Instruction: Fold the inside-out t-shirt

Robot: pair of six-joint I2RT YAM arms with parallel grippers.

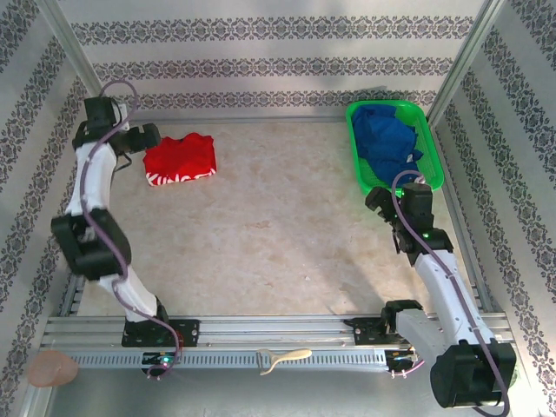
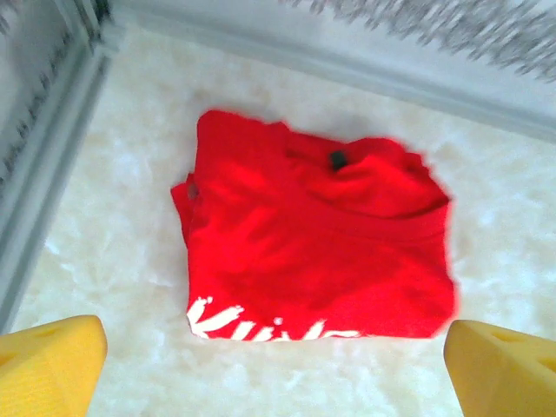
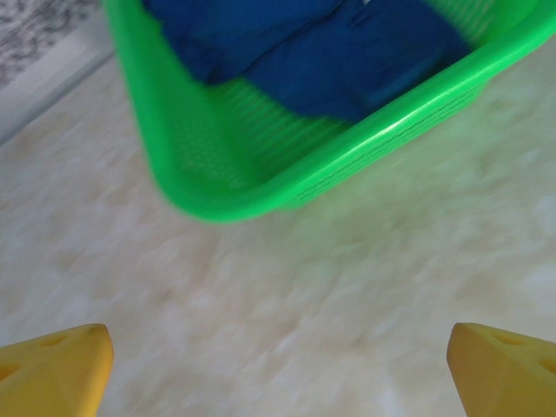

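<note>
Lying at the far left of the pale marbled table (image 1: 278, 234), the bright red short-sleeved cloth t-shirt (image 2: 317, 234) forms a compact, roughly square bundle. Its layers are stacked, and a strip of white print (image 2: 261, 328) runs along the edge nearest the left wrist camera. The left gripper (image 1: 146, 139) hovers close by on the shirt's left side. Its yellow fingers (image 2: 52, 365) are spread wide with nothing between them, and neither touches the cloth. Across the table, the right gripper (image 3: 278, 369) faces the bright green plastic mesh basket (image 3: 365, 143), which holds a crumpled blue garment (image 3: 347, 61). Its fingers are also spread wide and hold nothing.

The shirt looks light, thin and limp, so it should carry no shape of its own and sag wherever it is lifted. Its stacked layers will probably slide over one another, and a pinch on the top layer alone would likely peel the bundle open. The safer hold seems to be at a folded edge or corner, with the fingers closing through every layer. The rumpled far edge offers a poorer grip. Judging by how it lies, the folding appears largely complete.
</note>
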